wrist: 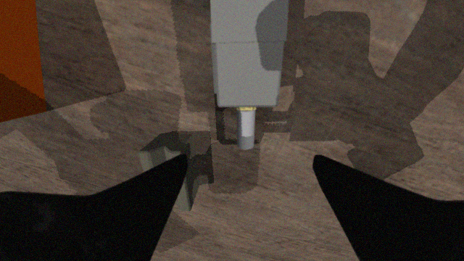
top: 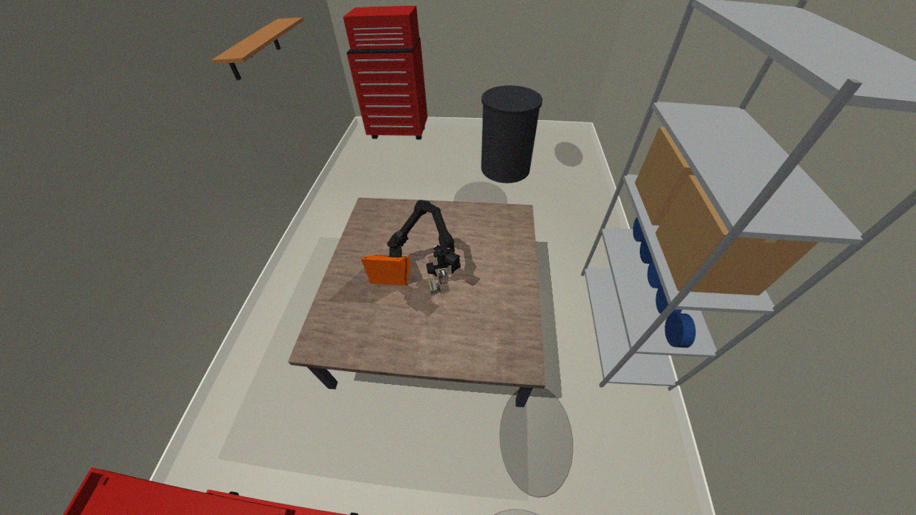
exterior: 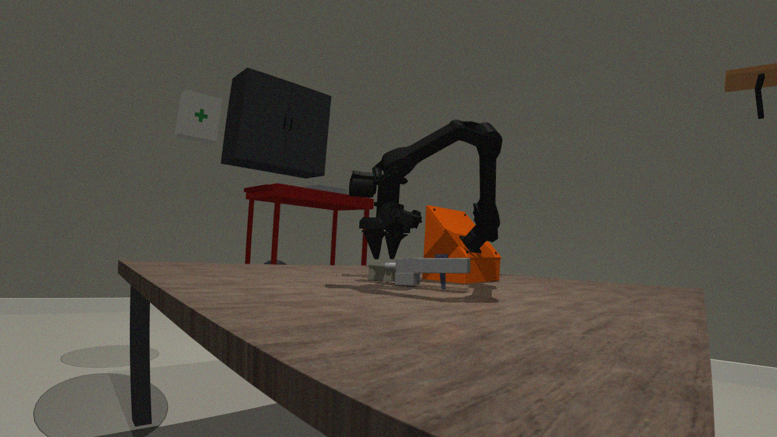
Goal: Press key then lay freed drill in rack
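Black gripper spread wide, nothing pinched, tips above table height. Wrist view, from between the fingertips: pale drill at 12 o'clock, shank protruding from grey housing; notched grey-green rack toward 9, partly behind one finger, drill not laid in it. Exterior view: blue key at housing, toward 4 from fingertips. Orange block toward 10 in wrist view. Top view, beyond wooden table: black bin toward 1, red tool cabinet toward 11.
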`<move>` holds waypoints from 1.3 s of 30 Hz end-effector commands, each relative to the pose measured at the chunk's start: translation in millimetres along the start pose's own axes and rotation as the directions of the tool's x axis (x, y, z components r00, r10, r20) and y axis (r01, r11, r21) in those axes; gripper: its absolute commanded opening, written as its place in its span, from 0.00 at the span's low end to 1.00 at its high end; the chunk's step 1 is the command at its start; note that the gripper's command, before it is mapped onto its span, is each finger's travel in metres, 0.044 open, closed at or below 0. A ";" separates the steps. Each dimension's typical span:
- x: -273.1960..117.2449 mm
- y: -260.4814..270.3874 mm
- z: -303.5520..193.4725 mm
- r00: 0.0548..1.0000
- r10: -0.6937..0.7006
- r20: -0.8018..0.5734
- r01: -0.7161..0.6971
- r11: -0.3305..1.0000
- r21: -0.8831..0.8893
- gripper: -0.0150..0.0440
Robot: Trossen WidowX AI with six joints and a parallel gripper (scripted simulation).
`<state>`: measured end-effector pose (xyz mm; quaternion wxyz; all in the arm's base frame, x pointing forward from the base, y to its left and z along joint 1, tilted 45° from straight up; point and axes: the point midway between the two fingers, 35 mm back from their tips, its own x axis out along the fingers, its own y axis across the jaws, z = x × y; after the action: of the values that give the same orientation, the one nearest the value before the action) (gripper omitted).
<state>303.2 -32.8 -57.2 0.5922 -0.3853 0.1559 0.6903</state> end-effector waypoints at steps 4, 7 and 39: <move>10.4 1.2 2.0 1.000 0.006 0.002 -0.006 1.000 0.000 1.00; 15.3 1.0 3.2 1.000 0.006 0.002 -0.006 1.000 0.000 1.00; 47.0 0.4 13.0 1.000 0.005 -0.002 -0.005 1.000 -0.012 0.69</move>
<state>298.0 8.8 -82.8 0.5884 -0.3889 0.1538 0.6920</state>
